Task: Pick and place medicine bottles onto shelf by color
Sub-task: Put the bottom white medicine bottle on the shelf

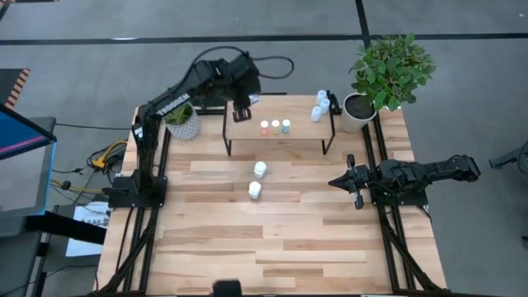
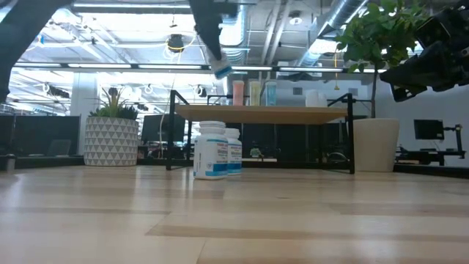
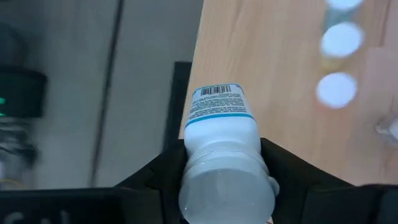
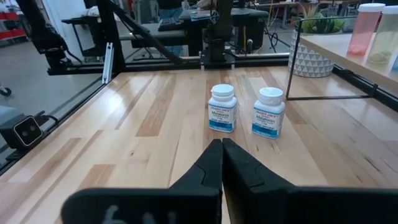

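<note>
The light-wood shelf (image 1: pixel 280 142) stands at the table's far middle. On it are three small bottles (image 1: pixel 275 126) capped orange-red, yellow and light blue, and pale-blue ones (image 1: pixel 320 106) at its right end. My left gripper (image 1: pixel 241 114) is over the shelf's left end, shut on a white bottle (image 3: pixel 221 124) with a blue-banded label. Two more white bottles (image 1: pixel 257 180) stand upright on the table in front of the shelf; they also show in the right wrist view (image 4: pixel 245 111). My right gripper (image 4: pixel 222 146) is shut and empty, to the right of those two. My left gripper pinches the white bottle at its cap end (image 3: pixel 227 186) between its two fingers (image 3: pixel 292 171), one on either side. The fingers come from above, pointing down. The bottle hangs below them, base down, clear above the shelf's left end (image 3: pixel 273 124).
A patterned white plant pot (image 1: pixel 183 124) stands left of the shelf. A larger white pot with a leafy plant (image 1: pixel 363 107) stands at its right. Black arm frames run along both table sides. Bare tabletop (image 1: pixel 280 247) lies toward the near edge.
</note>
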`<state>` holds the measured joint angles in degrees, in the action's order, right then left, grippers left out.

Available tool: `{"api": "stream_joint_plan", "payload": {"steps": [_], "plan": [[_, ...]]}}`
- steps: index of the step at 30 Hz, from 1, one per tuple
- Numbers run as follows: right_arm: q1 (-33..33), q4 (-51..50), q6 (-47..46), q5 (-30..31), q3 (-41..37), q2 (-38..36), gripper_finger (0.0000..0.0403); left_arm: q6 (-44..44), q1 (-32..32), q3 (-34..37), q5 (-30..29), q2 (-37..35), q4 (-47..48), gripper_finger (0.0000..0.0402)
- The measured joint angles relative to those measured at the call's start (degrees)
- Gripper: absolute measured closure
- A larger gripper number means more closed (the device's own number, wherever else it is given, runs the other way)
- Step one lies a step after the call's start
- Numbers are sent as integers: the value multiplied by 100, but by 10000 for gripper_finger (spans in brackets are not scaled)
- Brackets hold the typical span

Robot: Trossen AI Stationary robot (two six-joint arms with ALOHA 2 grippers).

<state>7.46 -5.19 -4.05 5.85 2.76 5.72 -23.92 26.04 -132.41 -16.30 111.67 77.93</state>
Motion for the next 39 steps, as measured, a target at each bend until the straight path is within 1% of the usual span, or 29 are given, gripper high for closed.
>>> {"api": "stream_joint_plan", "payload": {"steps": [3, 6, 10, 16, 19, 21, 24, 28, 39], "plan": [[2, 0, 0, 0, 0, 21, 383, 1, 391, 134, 364, 4, -41, 255], [2, 0, 0, 0, 0, 40, 383, 3, 652, 291, 537, 103, -50, 252], [2, -2, 0, 0, 0, 88, 381, -27, 808, 342, 515, 340, 17, 246], [0, 0, 0, 0, -2, 258, 382, -153, 800, 337, 525, 531, 152, 248], [0, 1, 0, 0, -2, 370, 383, -184, 796, 341, 535, 573, 499, 248], [0, -2, 0, 0, -2, 459, 383, -189, 796, 341, 563, 572, 561, 248], [0, 0, 0, 2, -2, 561, 380, -134, 794, 338, 702, 567, 630, 248], [0, 2, -1, 3, -2, 605, 379, 10, 794, 337, 731, 567, 718, 247], [0, 2, -2, 7, -2, 608, 381, 291, 728, 337, 719, 567, 717, 213]]}}
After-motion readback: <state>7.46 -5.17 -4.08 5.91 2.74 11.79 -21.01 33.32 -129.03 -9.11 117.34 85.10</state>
